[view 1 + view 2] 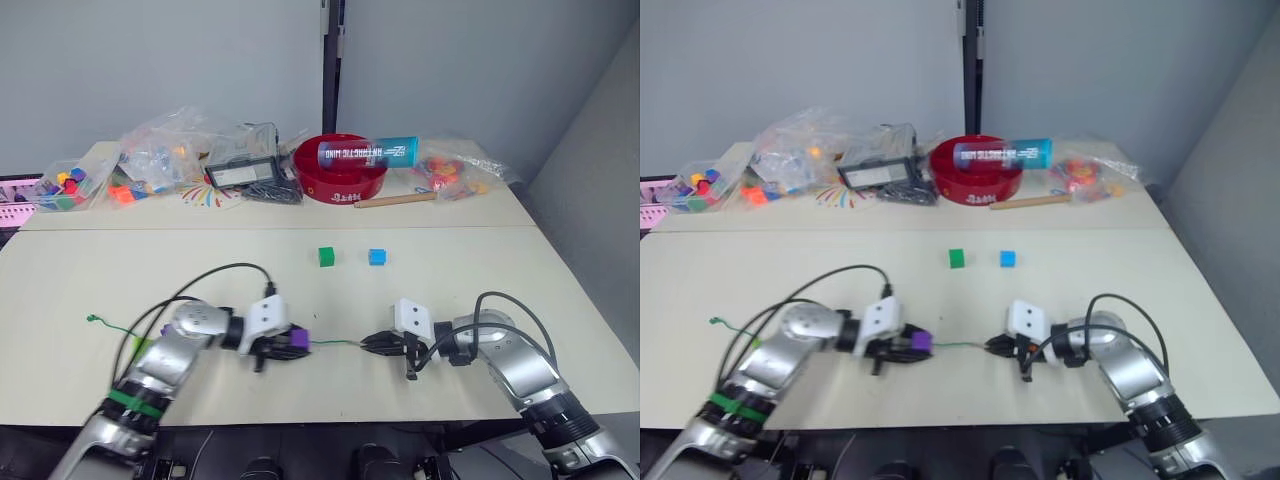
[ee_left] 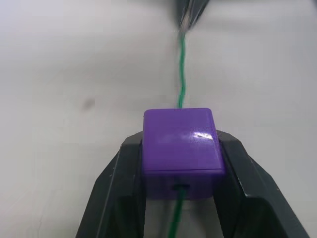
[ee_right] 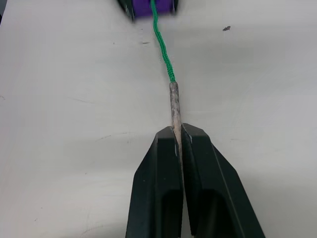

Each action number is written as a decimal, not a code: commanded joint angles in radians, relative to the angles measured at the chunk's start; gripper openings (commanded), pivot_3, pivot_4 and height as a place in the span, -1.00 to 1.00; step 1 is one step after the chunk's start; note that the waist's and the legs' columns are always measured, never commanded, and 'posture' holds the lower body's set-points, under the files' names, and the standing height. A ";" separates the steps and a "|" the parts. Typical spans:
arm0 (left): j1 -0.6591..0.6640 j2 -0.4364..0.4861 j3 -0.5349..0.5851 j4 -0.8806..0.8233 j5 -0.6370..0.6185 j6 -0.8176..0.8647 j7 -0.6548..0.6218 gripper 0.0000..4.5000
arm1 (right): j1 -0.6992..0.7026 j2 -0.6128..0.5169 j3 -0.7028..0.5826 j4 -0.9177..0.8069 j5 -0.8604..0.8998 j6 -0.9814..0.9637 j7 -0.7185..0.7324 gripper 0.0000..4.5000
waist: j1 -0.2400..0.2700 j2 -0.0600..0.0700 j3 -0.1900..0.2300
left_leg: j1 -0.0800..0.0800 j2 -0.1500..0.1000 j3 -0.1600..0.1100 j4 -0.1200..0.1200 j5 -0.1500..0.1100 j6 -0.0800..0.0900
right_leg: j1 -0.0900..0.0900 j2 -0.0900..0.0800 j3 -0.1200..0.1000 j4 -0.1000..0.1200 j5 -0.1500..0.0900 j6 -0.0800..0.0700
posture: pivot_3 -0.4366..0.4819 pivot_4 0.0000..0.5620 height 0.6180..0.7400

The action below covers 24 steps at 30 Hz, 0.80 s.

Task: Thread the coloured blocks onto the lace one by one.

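The lace (image 1: 120, 328) starts at the far left of the pale tabletop (image 1: 420, 295) with a small knotted end and runs right as a thin green cord toward the left tool (image 1: 283, 346). That tool's two black fingers are clamped on the sides of a purple cube (image 2: 181, 144) — the left wrist view shows its glossy, rounded-edge plastic face, and the cord entering a small hole on the near side and leaving the far side. From the head views the cube is just a purple spot between dark fingers. The cord then spans the gap to the right tool (image 1: 375, 343), whose fingers are pressed together on the lace's tip (image 3: 174, 106). The right wrist view shows what the head views cannot — the cord is braided and the tip is a stiff, pale, scuffed rod. Farther back on the tabletop, well apart from both tools, sit a green cube (image 1: 325, 257) and a blue cube (image 1: 376, 257), near each other.
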 commanded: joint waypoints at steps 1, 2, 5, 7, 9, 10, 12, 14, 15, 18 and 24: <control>0.052 0.131 0.083 0.133 0.011 -0.100 -0.067 -0.46 | -0.011 -0.004 0.005 -0.032 -0.009 0.008 0.008 -1.00 | -0.002 0.000 0.000 | 0.000 0.000 0.000 0.000 0.000 0.000 | 0.000 0.000 0.000 0.000 0.000 0.000 | -0.05 -0.47 1.00; 0.064 0.165 0.099 0.183 0.015 -0.137 -0.081 -0.46 | -0.014 -0.003 0.007 -0.036 -0.009 0.010 0.010 -1.00 | -0.003 0.000 0.000 | 0.001 0.000 0.000 0.000 0.000 0.000 | 0.000 0.000 0.000 0.000 0.000 0.000 | -0.05 -0.47 1.00; 0.080 0.240 0.131 0.323 0.036 -0.250 -0.102 -0.46 | -0.024 -0.001 0.013 -0.044 -0.011 0.015 0.014 -1.00 | -0.009 0.001 0.000 | 0.002 0.001 0.001 -0.001 0.000 0.000 | 0.000 0.001 0.000 0.001 -0.001 0.000 | -0.05 -0.47 1.00; 0.081 0.270 0.145 0.408 0.045 -0.315 -0.113 -0.46 | -0.029 0.003 0.015 -0.047 -0.011 0.016 0.017 -1.00 | -0.015 0.002 0.000 | 0.002 0.001 0.001 -0.001 0.000 0.000 | 0.000 0.001 0.000 0.001 -0.001 0.001 | -0.05 -0.47 1.00; 0.088 0.293 0.154 0.473 0.050 -0.379 -0.128 -0.46 | -0.034 0.006 0.016 -0.047 -0.012 0.018 0.019 -1.00 | -0.022 0.002 0.000 | 0.003 0.002 0.001 -0.002 0.000 0.000 | 0.000 0.001 0.000 0.001 -0.001 0.001 | -0.05 -0.47 1.00; 0.095 0.298 0.158 0.486 0.045 -0.396 -0.136 -0.46 | -0.035 0.006 0.016 -0.046 -0.013 0.018 0.020 -1.00 | -0.024 0.002 0.000 | 0.003 0.002 0.001 -0.002 0.000 0.001 | 0.000 0.002 0.000 0.001 -0.001 0.001 | -0.05 -0.47 1.00; 0.104 0.298 0.164 0.489 0.034 -0.413 -0.144 -0.46 | -0.037 0.007 0.015 -0.041 -0.015 0.016 0.023 -1.00 | -0.024 0.004 0.000 | 0.003 0.002 0.002 -0.003 0.000 0.001 | -0.001 0.002 0.000 0.002 -0.001 0.001 | -0.05 -0.47 1.00; 0.108 0.292 0.170 0.485 0.029 -0.419 -0.145 -0.46 | -0.038 0.008 0.015 -0.040 -0.016 0.015 0.025 -1.00 | -0.021 0.006 0.000 | 0.003 0.002 0.002 -0.003 0.000 0.001 | -0.001 0.002 0.000 0.002 -0.002 0.001 | -0.05 -0.47 1.00; 0.111 0.287 0.176 0.479 0.022 -0.421 -0.145 -0.46 | -0.038 0.007 0.016 -0.040 -0.017 0.015 0.026 -1.00 | -0.021 0.006 0.000 | 0.003 0.002 0.002 -0.003 0.000 0.001 | -0.001 0.002 0.000 0.002 -0.002 0.001 | -0.05 -0.47 1.00; 0.108 0.267 0.201 0.446 -0.012 -0.394 -0.139 -0.46 | -0.043 0.010 0.019 -0.038 -0.017 0.017 0.029 -1.00 | -0.021 0.007 0.000 | 0.003 0.002 0.002 -0.003 -0.001 0.001 | -0.001 0.002 0.000 0.002 -0.001 0.001 | -0.05 -0.47 1.00; 0.101 0.280 0.251 0.291 -0.084 -0.251 -0.152 0.43 | -0.058 0.015 0.027 -0.054 -0.012 0.036 0.036 -1.00 | -0.018 0.006 0.001 | 0.000 0.002 0.002 -0.002 0.000 0.001 | -0.002 0.001 0.000 0.001 -0.001 0.001 | -0.05 -0.47 1.00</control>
